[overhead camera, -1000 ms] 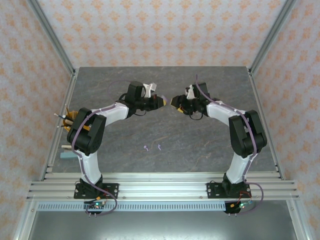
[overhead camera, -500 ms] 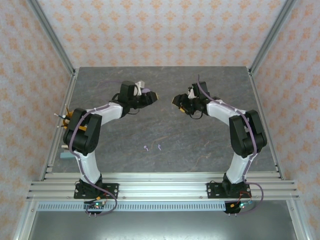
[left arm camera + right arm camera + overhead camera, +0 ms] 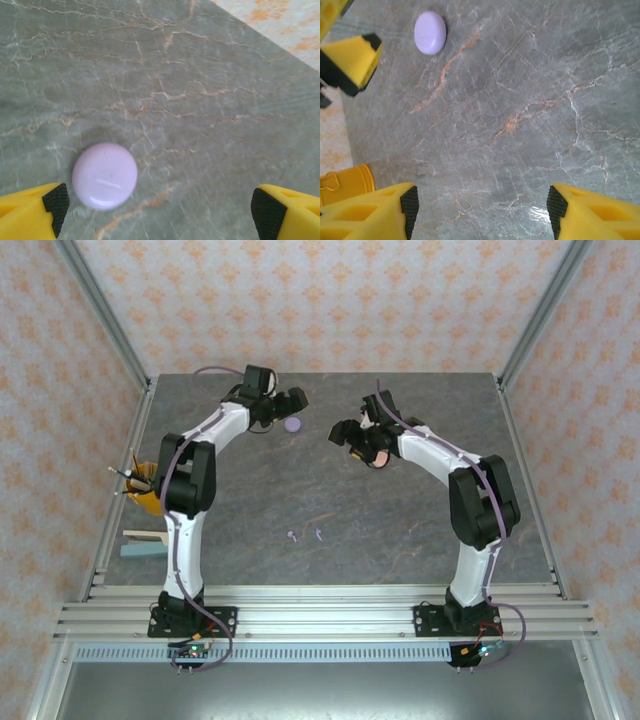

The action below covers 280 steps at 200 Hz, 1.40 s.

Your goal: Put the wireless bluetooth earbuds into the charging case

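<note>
A closed, round, pale purple charging case [image 3: 292,424] lies on the grey marble table [image 3: 400,530] near the far edge. My left gripper [image 3: 293,403] hovers just behind it, open and empty. In the left wrist view the case [image 3: 104,175] sits just ahead of the left fingertip [image 3: 55,202], not between the pads. My right gripper [image 3: 342,431] is to the case's right, open and empty, and its wrist view has the case [image 3: 430,32] far ahead. Two tiny pale purple earbuds [image 3: 292,536] [image 3: 318,534] lie loose on the table nearer the arm bases.
A yellow cup [image 3: 145,488] holding tools stands at the left table edge and appears as [image 3: 345,185] in the right wrist view. Flat pale pieces [image 3: 140,545] lie near the front left. A pinkish round thing [image 3: 380,457] sits by the right forearm.
The left arm swung from the table's middle to the far left and its gripper opened. The purple case now lies on the table. The right gripper opened wider and shifted slightly back.
</note>
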Motion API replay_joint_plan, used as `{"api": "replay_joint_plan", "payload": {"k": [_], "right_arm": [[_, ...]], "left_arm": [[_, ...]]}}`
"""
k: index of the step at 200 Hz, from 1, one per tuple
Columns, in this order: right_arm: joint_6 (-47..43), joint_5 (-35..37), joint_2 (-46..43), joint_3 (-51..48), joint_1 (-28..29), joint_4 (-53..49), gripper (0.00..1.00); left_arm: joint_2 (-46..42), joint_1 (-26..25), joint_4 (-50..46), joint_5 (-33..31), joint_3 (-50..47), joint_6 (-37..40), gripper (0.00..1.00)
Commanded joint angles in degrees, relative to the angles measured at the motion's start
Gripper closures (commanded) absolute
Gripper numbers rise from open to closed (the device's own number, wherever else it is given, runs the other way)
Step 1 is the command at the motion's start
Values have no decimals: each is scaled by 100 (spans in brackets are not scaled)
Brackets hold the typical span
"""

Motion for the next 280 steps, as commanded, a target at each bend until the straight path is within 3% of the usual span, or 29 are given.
{"api": "replay_joint_plan", "payload": {"k": [1, 78, 136, 177, 213, 234, 250, 280], "right_arm": [[-100, 197, -101, 118, 12, -263, 30], [-124, 265, -575, -146, 12, -387, 30], [-152, 361, -725, -198, 12, -461, 30], [-135, 506, -919, -309, 16, -461, 30], [-27, 798, -1218, -542, 12, -461, 30], [106, 1037, -1481, -713, 12, -522, 30], [233, 1271, -1655, -831, 12, -599, 30], [418, 1665, -1250, -350, 12, -1196, 30]], "left_arm": [[522, -23, -1194, -177, 863, 314, 4], [2092, -23, -2090, 112, 3209, 110, 3], [2088, -319, -2178, 781, 3102, 366, 3], [1351, -635, -1605, 1257, 1783, 599, 3], [228, -1017, -562, 1533, -92, 342, 4], [-723, -1101, 334, 1154, -1387, -334, 3], [-1484, -1005, 612, 338, -2146, -755, 2], [-2258, -581, 561, -77, -2530, -1136, 0]]}}
